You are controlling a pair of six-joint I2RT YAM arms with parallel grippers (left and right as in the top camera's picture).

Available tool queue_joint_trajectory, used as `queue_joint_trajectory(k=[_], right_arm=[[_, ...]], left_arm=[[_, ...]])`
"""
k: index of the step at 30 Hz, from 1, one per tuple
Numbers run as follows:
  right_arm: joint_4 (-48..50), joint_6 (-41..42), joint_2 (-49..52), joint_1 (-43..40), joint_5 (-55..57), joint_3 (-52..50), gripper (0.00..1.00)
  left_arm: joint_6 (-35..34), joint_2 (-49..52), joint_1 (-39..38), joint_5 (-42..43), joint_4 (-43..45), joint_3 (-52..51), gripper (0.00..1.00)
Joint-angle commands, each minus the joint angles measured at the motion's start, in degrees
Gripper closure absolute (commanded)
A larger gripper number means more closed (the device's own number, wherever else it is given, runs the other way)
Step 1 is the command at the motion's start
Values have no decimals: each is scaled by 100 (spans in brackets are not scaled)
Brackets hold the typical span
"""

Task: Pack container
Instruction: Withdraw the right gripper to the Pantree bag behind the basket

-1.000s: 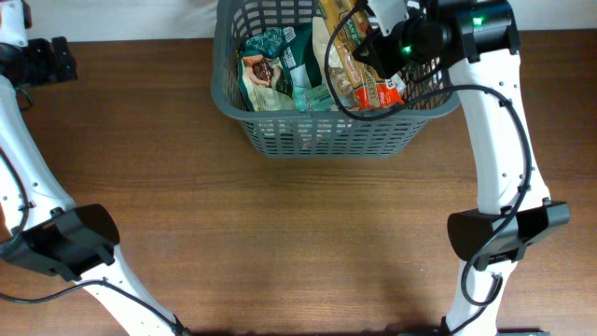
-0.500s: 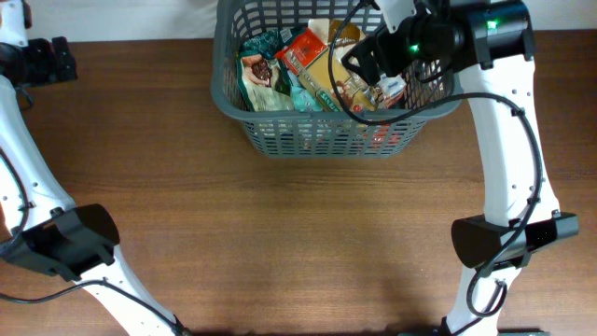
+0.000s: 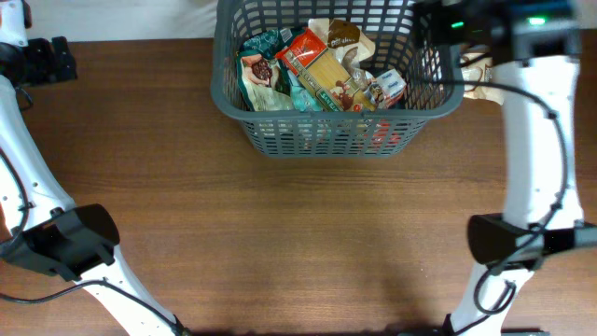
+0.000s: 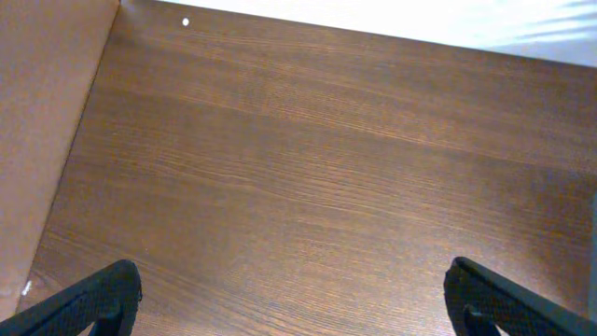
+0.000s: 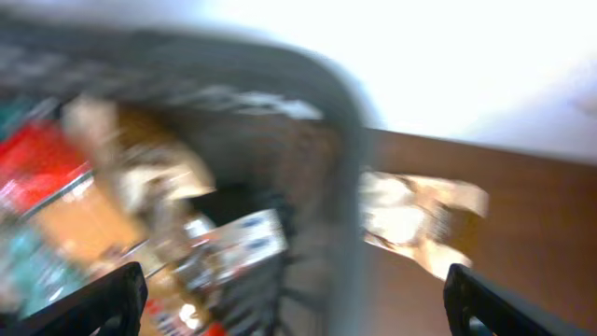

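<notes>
The container [image 3: 222, 91], a dark grey slotted basket, stands at the table's far middle. Several food packets lie in it: a red and yellow pasta packet [image 3: 320, 73], green packets [image 3: 266, 63] and a small white one [image 3: 390, 86]. My right gripper [image 3: 438, 26] hangs open and empty above the basket's right rim. The right wrist view is blurred, with the rim [image 5: 350, 149] running between the wide-open jaws of the right gripper [image 5: 298, 303]. My left gripper [image 3: 47, 61] is far left, and in the left wrist view this gripper [image 4: 294, 303] is open over bare wood.
A beige packet [image 3: 480, 82] lies on the table just outside the basket's right wall, also seen as a pale packet [image 5: 420, 219] in the right wrist view. The brown table [image 3: 308, 233] stretches in front of the basket.
My right gripper opened and let go of the pasta packet, which now lies in the basket. The gripper then moved right, over the basket's right rim. The left arm has not moved.
</notes>
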Motion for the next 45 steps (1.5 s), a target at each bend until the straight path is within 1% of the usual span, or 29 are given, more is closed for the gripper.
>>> queue_joint_trajectory(k=[1,3,6,11,13,16,19,20,21,23,28,31,33,35,36,41,44,45], right_arm=[[-216,1097,-479,-697,280,192,1],[-518,1294,-507,-1058,280,190,1],[-1123,1311,-472,-1530,260,184,1],[-2413,1305,-308,-2004,258,136,1],[-2409,1060,-286,-2039,-52,9,1],[-2352,1043,-262,-2028,-297,-144,1],[-1847,898,-214,-1971,-341,-365,1],[-1554,603,-170,-1937,-398,-448,1],[-1386,468,-157,-1910,-407,-505,1],[-715,111,-61,-1825,-404,-787,1],[313,11,278,-1803,-321,-1255,0],[662,-122,599,-1803,-323,-1338,0],[776,-538,817,-1792,-433,-1338,0],[824,-1119,1054,-1735,-468,-1338,0],[874,-1263,1150,-1720,-468,-1338,3],[1628,-1272,1478,-1668,-472,-1338,28],[2216,-1143,1589,-1622,-481,-1338,28],[2540,-1014,1635,-1593,-476,-1338,33]], left_arm=[[92,48,20,44,48,-22,1],[92,48,20,44,90,-22,1],[92,48,20,44,144,-22,1],[92,48,20,44,151,-22,1],[92,48,20,44,149,-22,1],[92,48,20,44,149,-22,1],[92,48,20,44,146,-22,1],[92,48,20,44,146,-22,1],[92,48,20,44,146,-22,1],[92,48,20,44,146,-22,1],[92,48,20,44,149,-22,1],[92,48,20,44,146,-22,1],[92,48,20,44,144,-22,1],[92,48,20,44,142,-22,1],[92,48,20,44,142,-22,1],[92,48,17,44,142,-22,1],[92,48,17,44,144,-22,1],[90,48,17,44,144,-22,1]])
